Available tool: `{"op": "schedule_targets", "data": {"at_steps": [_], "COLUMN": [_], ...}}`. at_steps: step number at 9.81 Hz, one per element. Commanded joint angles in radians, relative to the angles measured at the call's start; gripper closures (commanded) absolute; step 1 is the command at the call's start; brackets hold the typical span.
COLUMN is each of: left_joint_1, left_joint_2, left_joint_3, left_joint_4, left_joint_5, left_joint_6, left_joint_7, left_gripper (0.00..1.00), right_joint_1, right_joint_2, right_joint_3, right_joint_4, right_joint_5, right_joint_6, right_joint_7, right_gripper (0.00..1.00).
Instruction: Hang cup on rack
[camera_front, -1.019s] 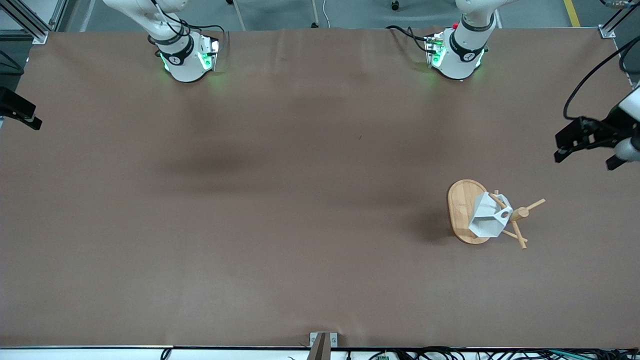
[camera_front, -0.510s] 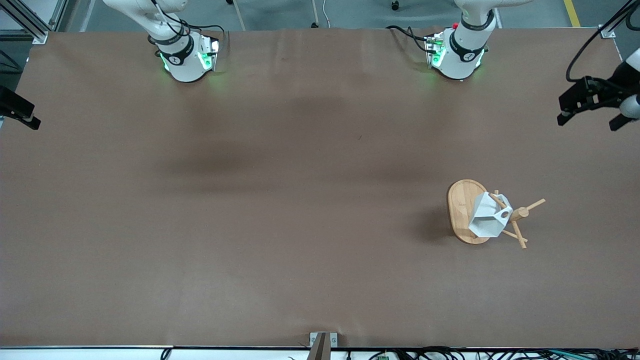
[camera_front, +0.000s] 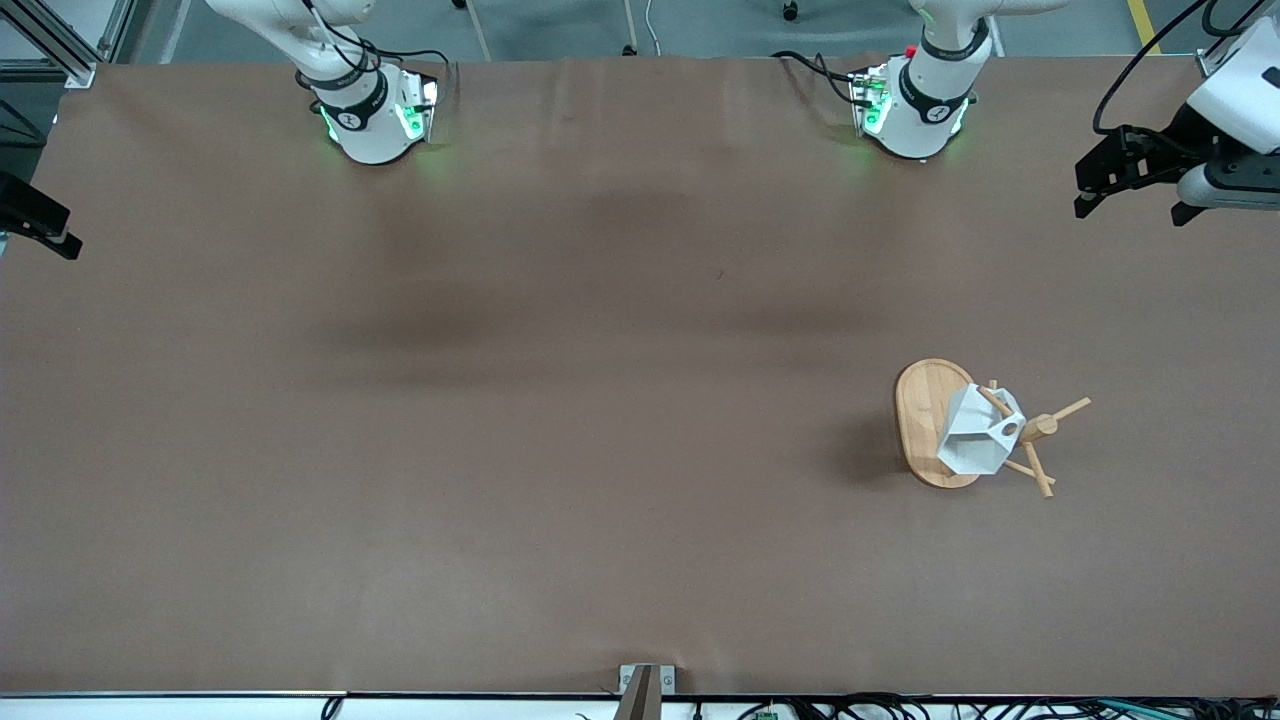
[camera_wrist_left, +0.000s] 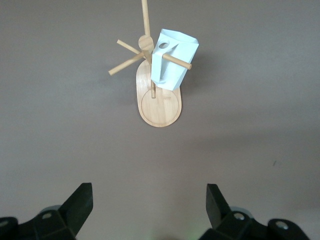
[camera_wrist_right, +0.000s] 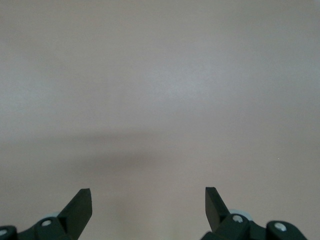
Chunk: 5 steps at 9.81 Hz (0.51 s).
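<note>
The white faceted cup (camera_front: 972, 442) hangs on the bamboo rack (camera_front: 921, 412), with a peg through its handle hole. The rack stands toward the left arm's end of the table. Both also show in the left wrist view, the cup (camera_wrist_left: 172, 65) on a peg above the oval base (camera_wrist_left: 160, 109). My left gripper (camera_front: 1130, 205) is open and empty, up over the table's edge at the left arm's end, well apart from the rack; its fingers are spread wide in its wrist view (camera_wrist_left: 148, 194). My right gripper (camera_front: 38, 226) waits at the right arm's end, open and empty (camera_wrist_right: 148, 196).
The brown table (camera_front: 560, 400) carries nothing else. The two arm bases (camera_front: 370, 110) (camera_front: 915, 105) stand along its edge farthest from the front camera. A metal bracket (camera_front: 645, 685) sits at the edge nearest that camera.
My left gripper has drawn away from the rack, toward the arm bases' side of the table. The cup, the rack and the right gripper have not moved.
</note>
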<state>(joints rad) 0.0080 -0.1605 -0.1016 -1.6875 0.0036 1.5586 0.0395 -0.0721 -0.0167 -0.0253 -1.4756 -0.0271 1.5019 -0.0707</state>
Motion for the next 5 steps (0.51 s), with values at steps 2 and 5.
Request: {"op": "schedule_targets", "data": {"at_steps": [2, 5], "left_joint_1": [0.07, 0.075], "left_joint_2": [0.03, 0.065], "left_joint_3": [-0.086, -0.083], "left_joint_4": [0.009, 0.055], "left_joint_5": [-0.001, 0.001], "left_joint_6": [-0.011, -0.014], "left_joint_7": [0.002, 0.01], "left_gripper": [0.0, 0.0], "right_joint_1": [-0.009, -0.011], "right_joint_2": [-0.003, -0.003], "right_joint_3": [0.013, 0.013], "right_joint_4": [0.005, 0.005], "right_joint_5": [-0.019, -0.019], "right_joint_6": [0.0, 0.0], "right_joint_7": [0.015, 0.014], "right_gripper": [0.0, 0.0]}}
